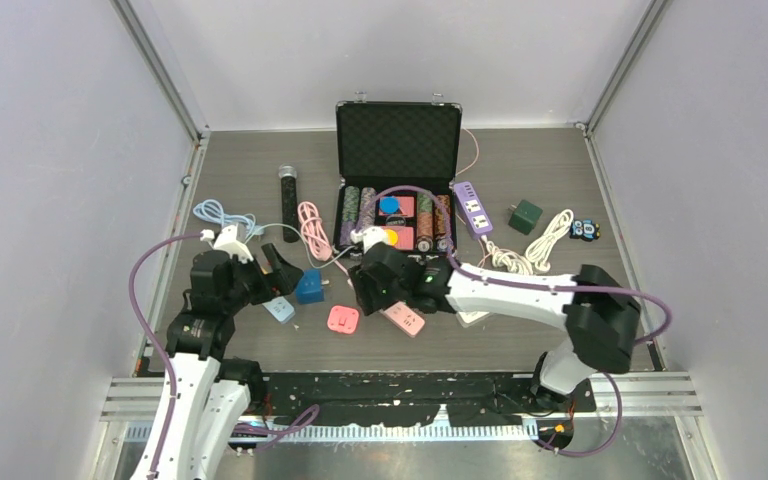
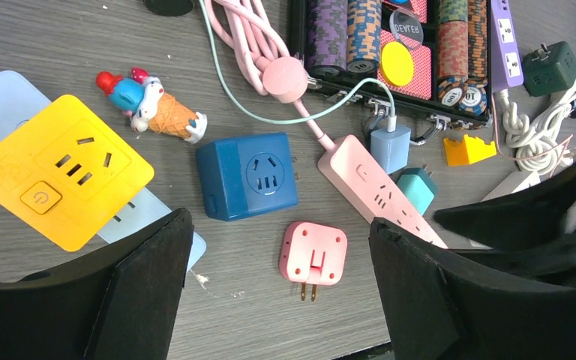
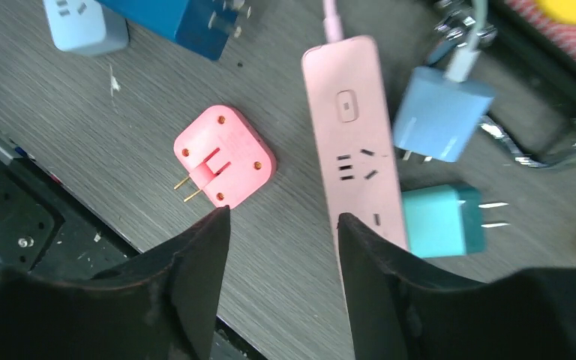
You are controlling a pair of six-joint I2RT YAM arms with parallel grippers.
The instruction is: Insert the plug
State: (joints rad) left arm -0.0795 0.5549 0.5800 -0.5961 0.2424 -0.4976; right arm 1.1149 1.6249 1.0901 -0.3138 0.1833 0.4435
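Your right claw [image 3: 283, 225] is spread wide with nothing in it, hanging low over the table [image 3: 82, 112]. The pink plug [image 3: 223, 156] sits just off its left finger at about 10 o'clock. It lies flat, back side up, with both prongs poking out toward 8 o'clock. My guess is you're moving here because this spot straddles the plug and the strip.

The pink power strip [image 3: 356, 150] runs up toward 12 o'clock from the right finger, sockets facing up, so it's ready to take something. A blue charger [image 3: 441, 112] and a teal plug [image 3: 442, 221] lie beside it at 2 and 3 o'clock, not plugged in as far as I can see.

Your left claw [image 2: 279, 219] is open and empty too, looking down on the same plug, with the blue cube socket [image 2: 246, 175] at 11 o'clock. Nothing's inserted yet, so I'd say the grab comes first.
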